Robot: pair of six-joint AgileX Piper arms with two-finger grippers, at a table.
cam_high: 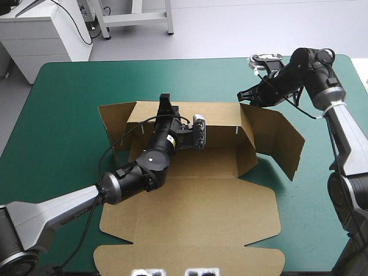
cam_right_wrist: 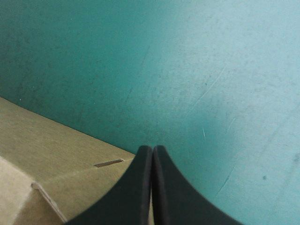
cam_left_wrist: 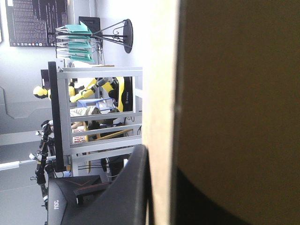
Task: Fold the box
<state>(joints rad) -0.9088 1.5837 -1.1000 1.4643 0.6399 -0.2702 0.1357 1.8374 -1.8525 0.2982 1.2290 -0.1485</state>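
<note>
The left arm (cam_high: 63,207) is stretched in from the near left, forearm angled forward, wrist rolled a quarter turn. The left gripper (cam_high: 165,104) is clamped on the box (cam_high: 221,118) (board seen edge-on between its fingers (cam_left_wrist: 133,192)). The right arm (cam_high: 340,123) is bent at the far right; the right gripper (cam_high: 244,95) is pointed leftward, fingers pressed together in one arch.
</note>
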